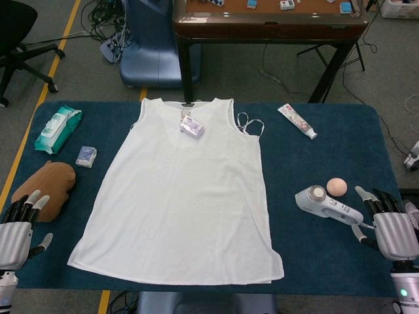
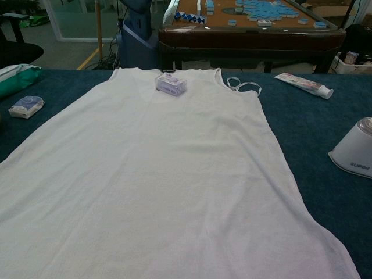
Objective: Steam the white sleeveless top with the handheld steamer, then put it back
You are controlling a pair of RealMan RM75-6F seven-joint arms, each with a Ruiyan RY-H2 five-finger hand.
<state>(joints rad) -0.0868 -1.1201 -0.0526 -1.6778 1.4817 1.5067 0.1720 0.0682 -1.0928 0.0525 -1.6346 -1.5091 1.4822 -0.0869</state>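
The white sleeveless top (image 1: 186,190) (image 2: 157,174) lies flat in the middle of the blue table, neckline away from me. A small lilac packet (image 1: 192,126) (image 2: 170,84) rests on its chest near the neckline. The white handheld steamer (image 1: 325,204) (image 2: 356,150) lies on the table to the right of the top. My right hand (image 1: 391,229) sits just right of the steamer's handle, fingers apart, holding nothing. Over at the near left corner, my left hand (image 1: 18,229) is open and empty. Neither hand shows in the chest view.
A brown plush lump (image 1: 44,188), a small wrapped packet (image 1: 86,156) (image 2: 25,107) and a wipes pack (image 1: 57,128) lie left of the top. A peach ball (image 1: 336,186) and a toothpaste tube (image 1: 296,121) (image 2: 308,85) lie to its right. A wooden table (image 1: 268,26) stands behind.
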